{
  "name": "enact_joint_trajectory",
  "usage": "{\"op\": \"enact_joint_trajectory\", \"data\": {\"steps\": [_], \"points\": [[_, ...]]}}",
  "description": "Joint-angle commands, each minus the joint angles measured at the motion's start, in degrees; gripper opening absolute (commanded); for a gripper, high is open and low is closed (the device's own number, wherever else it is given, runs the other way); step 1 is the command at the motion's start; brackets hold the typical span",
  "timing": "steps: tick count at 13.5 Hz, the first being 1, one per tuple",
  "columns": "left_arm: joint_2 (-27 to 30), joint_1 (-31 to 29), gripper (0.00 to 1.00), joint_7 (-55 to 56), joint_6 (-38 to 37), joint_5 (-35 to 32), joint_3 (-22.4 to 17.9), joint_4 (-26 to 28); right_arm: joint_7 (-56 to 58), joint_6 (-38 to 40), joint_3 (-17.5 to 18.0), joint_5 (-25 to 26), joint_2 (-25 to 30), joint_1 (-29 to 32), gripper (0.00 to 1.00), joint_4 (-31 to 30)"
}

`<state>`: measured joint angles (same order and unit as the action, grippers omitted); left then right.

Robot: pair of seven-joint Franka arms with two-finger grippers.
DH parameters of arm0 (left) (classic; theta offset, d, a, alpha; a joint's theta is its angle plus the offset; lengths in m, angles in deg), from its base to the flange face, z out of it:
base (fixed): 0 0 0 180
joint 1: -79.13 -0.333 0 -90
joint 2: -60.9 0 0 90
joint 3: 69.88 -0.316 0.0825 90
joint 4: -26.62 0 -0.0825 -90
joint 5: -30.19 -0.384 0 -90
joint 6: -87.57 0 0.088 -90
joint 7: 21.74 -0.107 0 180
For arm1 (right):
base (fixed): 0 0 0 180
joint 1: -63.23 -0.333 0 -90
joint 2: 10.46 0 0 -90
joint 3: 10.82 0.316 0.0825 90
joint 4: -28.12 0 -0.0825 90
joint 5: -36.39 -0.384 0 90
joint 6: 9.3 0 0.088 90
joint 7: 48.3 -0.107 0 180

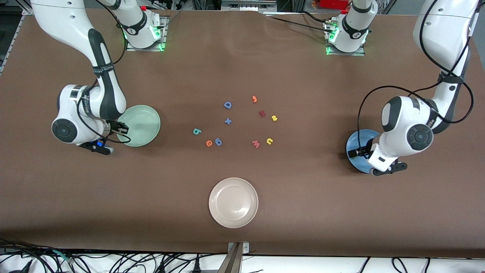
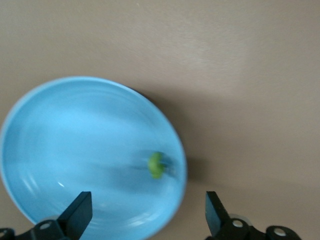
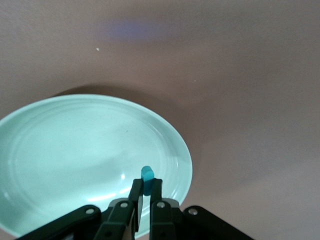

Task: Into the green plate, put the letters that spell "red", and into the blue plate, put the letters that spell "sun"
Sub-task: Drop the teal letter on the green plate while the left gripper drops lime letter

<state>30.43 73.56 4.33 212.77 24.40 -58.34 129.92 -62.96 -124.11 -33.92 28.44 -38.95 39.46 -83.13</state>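
Note:
My left gripper hangs open over the blue plate with nothing between its fingers. A small green letter, the "s", shows blurred against the plate's inside. My right gripper is shut on a teal letter, the "r", above the green plate. Mid-table lie the teal "d", orange "e", yellow "n" and yellow "u".
Among the letters lie a blue "D", a blue plus, a blue "6", an orange "3", a dark red piece and a salmon "W". A beige plate sits nearer the camera.

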Motion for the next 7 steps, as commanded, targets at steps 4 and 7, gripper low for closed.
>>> {"op": "enact_joint_trajectory", "data": {"steps": [4,7], "points": [[-0.73,8.98,1.00,19.34,0.49,7.63,1.46,-0.30,1.75,-1.29,-0.18,-4.97,-0.51,-0.49,0.21,-1.33],[-2.57,13.91,1.00,33.55,5.48,7.82,1.46,-1.00,1.57,-1.20,-0.18,-5.06,-0.69,-0.49,0.78,-0.98]]}}
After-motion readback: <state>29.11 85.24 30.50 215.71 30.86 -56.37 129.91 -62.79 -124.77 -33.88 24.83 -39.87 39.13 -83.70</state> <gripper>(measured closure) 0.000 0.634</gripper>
